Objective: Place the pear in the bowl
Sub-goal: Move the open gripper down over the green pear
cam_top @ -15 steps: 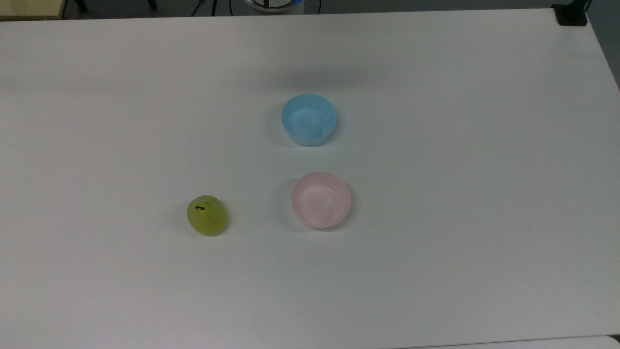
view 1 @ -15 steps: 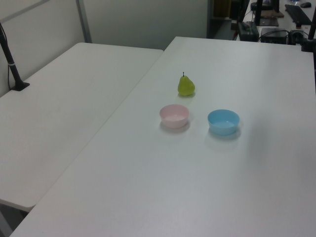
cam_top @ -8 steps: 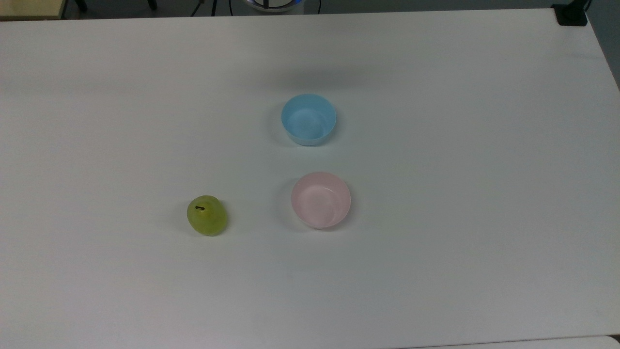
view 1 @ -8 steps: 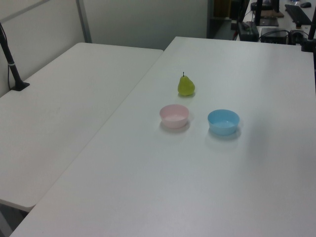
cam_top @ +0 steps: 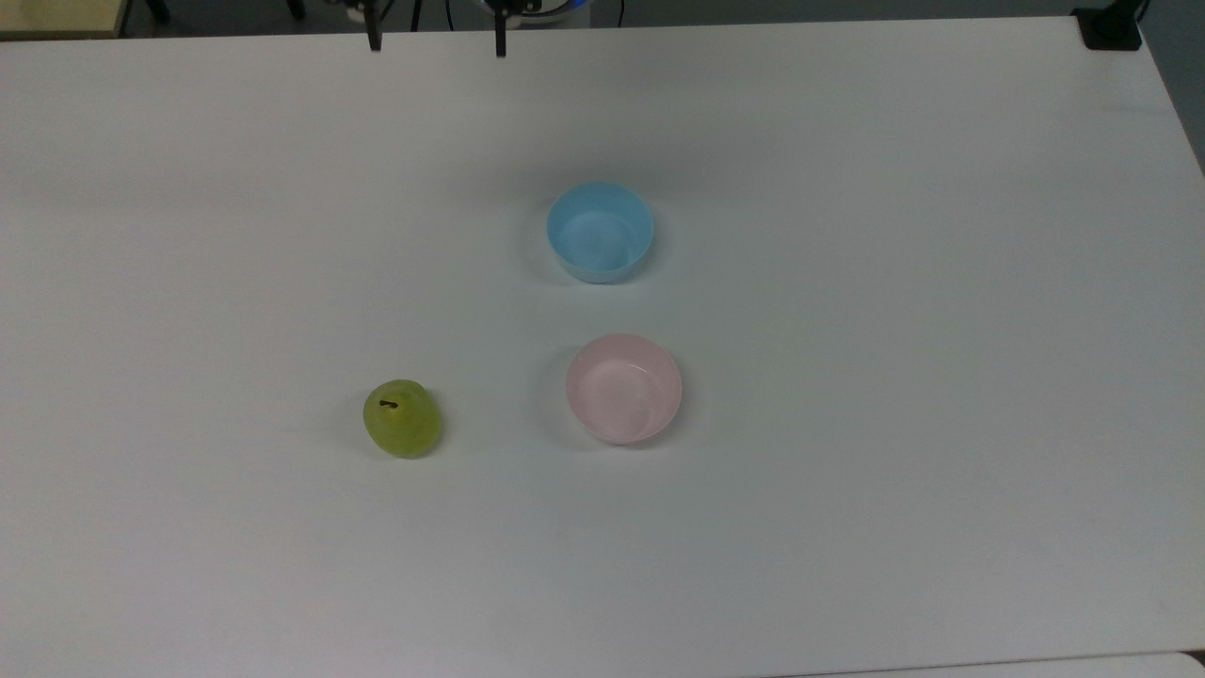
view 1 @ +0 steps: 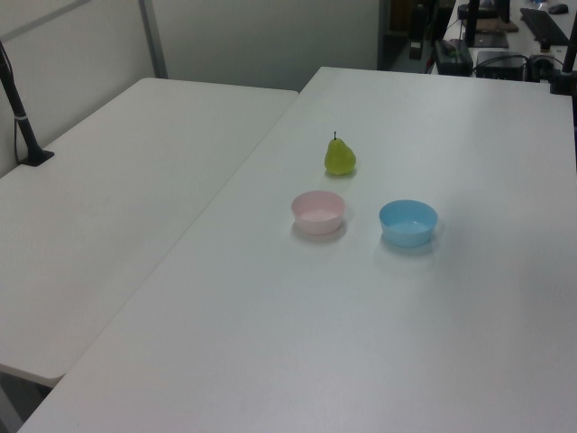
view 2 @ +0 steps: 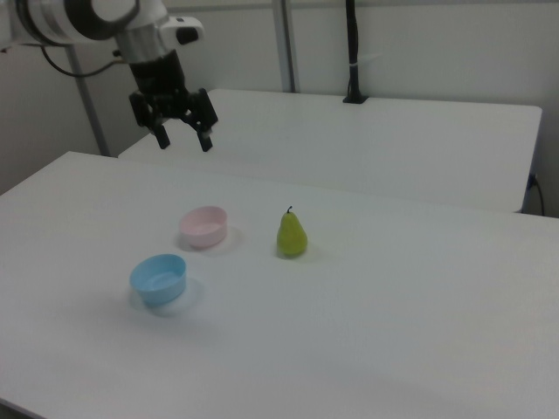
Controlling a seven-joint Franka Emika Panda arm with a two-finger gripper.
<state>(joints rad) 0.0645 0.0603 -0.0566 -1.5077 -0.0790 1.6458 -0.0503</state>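
The yellow-green pear [cam_top: 403,420] stands upright on the white table [cam_top: 894,282], left of the pale pink bowl [cam_top: 623,388] in the top view. The left view has the pear [view 1: 340,157] behind the pink bowl [view 1: 318,212]. In the right view the pear [view 2: 292,235] stands to the right of the pink bowl [view 2: 204,226]. My gripper [view 2: 184,140] hangs high above the table, up and to the left of the pink bowl in the right view, open and empty. Its two fingertips [cam_top: 375,43] poke in at the top view's upper edge.
A light blue bowl [cam_top: 600,232] stands just beyond the pink one in the top view, and in front of it in the right view as the blue bowl [view 2: 159,278]. A second white table [view 1: 117,180] adjoins, with a black pole [view 2: 352,52] clamped to it.
The gripper's fingertips have come into the top view at its upper edge. The pear and both bowls have not moved.
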